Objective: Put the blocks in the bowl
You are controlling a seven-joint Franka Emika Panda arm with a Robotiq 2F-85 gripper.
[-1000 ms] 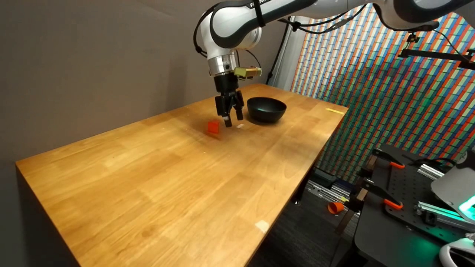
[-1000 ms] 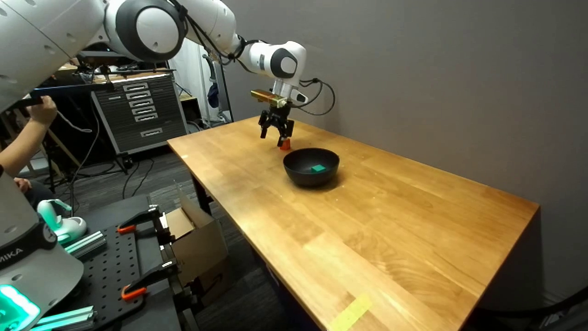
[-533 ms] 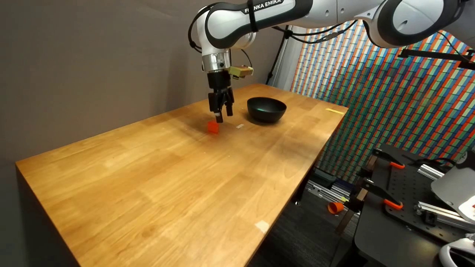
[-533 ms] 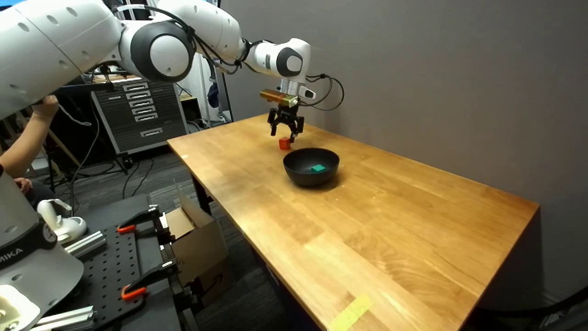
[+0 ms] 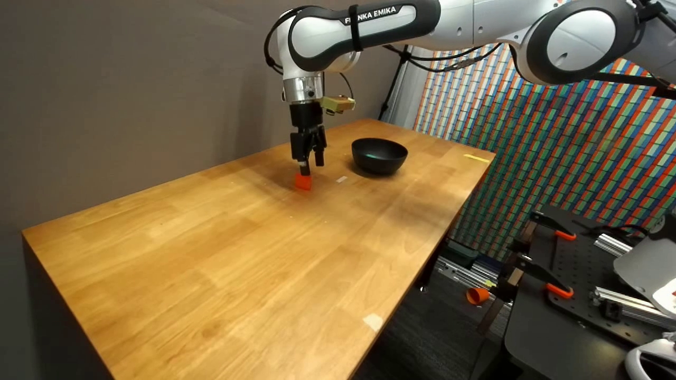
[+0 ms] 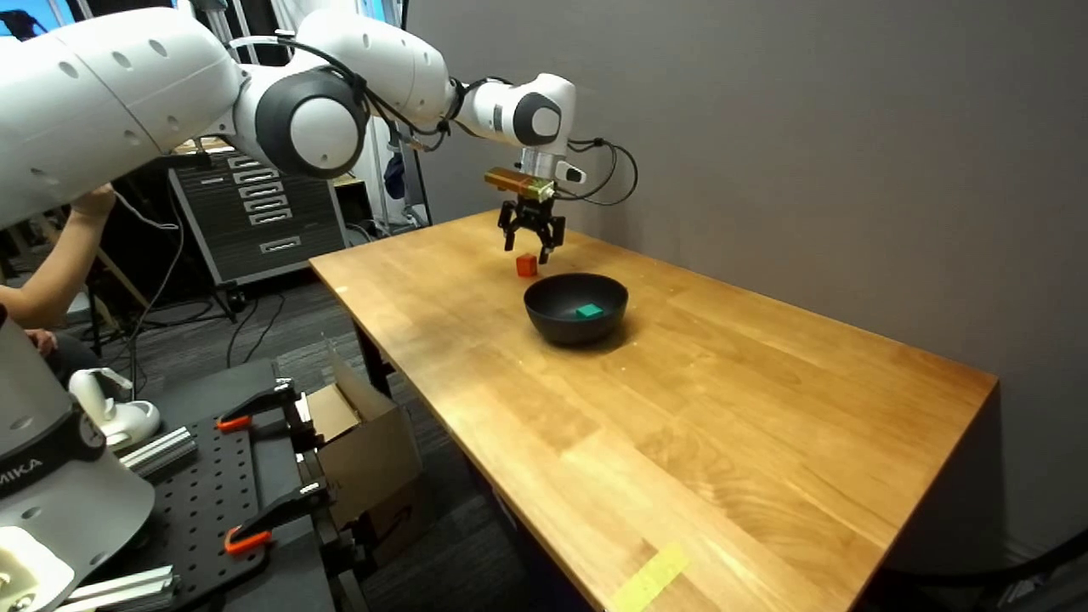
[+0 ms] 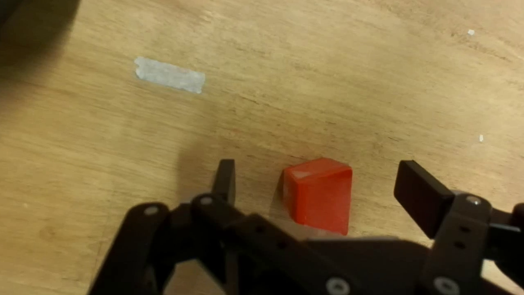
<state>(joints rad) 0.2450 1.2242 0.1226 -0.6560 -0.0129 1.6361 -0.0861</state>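
Observation:
The red block (image 5: 302, 182) sits on the wooden table; it also shows in an exterior view (image 6: 526, 266) and in the wrist view (image 7: 323, 200). My gripper (image 5: 312, 168) is open and empty, pointing down just above the red block. In the wrist view the fingertips (image 7: 317, 186) stand apart on either side of the block, with a gap on each side and none touching it. The black bowl (image 5: 379, 164) stands upright close by, also in an exterior view (image 6: 565, 330). The green block (image 6: 588, 312) lies inside the bowl.
The wooden table (image 5: 227, 274) runs along a grey wall. A whitish tape piece (image 7: 170, 75) lies near the red block, and yellow tape (image 6: 650, 578) marks a table end. A dark shape fills the wrist view's top left corner. A person's arm (image 6: 64, 255) shows behind the robot base.
My open gripper has moved away from the bowl's side to over the red block, with most of the motion earlier. The red block, green block and bowl have not moved.

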